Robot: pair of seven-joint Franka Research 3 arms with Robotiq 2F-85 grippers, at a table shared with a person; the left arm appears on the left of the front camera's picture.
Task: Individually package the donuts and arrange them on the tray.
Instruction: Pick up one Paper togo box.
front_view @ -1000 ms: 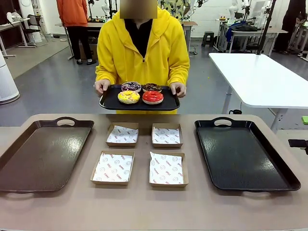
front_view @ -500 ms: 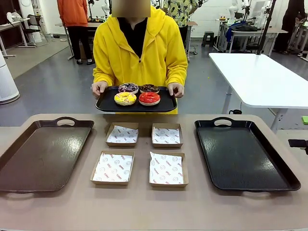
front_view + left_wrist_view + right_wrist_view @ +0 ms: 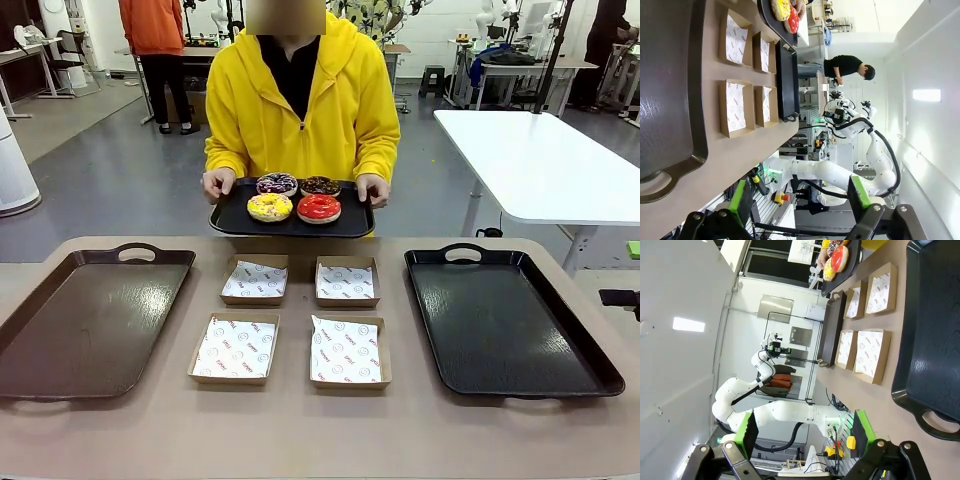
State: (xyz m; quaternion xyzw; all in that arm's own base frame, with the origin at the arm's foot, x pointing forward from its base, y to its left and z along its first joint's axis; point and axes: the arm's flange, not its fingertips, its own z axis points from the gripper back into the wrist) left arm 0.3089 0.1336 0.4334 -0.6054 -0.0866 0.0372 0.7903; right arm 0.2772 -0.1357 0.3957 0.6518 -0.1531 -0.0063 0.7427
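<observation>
Donuts (image 3: 277, 184), four, front view: two chocolate with sprinkles at the back, one yellow-iced (image 3: 270, 207) and one red-glazed (image 3: 318, 208) in front. All sit on a small black serving tray (image 3: 350, 219) held by a person's hands (image 3: 217, 183) beyond the far edge of the tabletop (image 3: 300, 430), clear of it.

On the tabletop:
- Four open cardboard boxes (image 3: 234, 348) in a two-by-two block at the middle, each lined with white paper.
- A brown tray (image 3: 90, 320) to the left and a black tray (image 3: 505, 320) to the right, both bare.
- Writing: the liners carry a repeated red print, too small for us to read. We find no other brand or label.

Left wrist view: left pincer (image 3: 800, 196) fully spread, green pads well apart, nothing between them. It hangs off the near side of the tabletop, far from the boxes.

Right wrist view: right pincer (image 3: 805, 427) likewise wide open and empty, short of the black tray's handle.

Hazards, as we judge them:
- The donuts rest loose on a hand-held tray, so a tilt or a bump from a reaching arm could slide them off.
- Soft glaze may smear or stick to the pads, and too firm a squeeze would crush a ring.
- The liners lie loose, one with a raised corner, and could fold or lift under a lowered donut.
- The light boxes could skid when nudged.
</observation>
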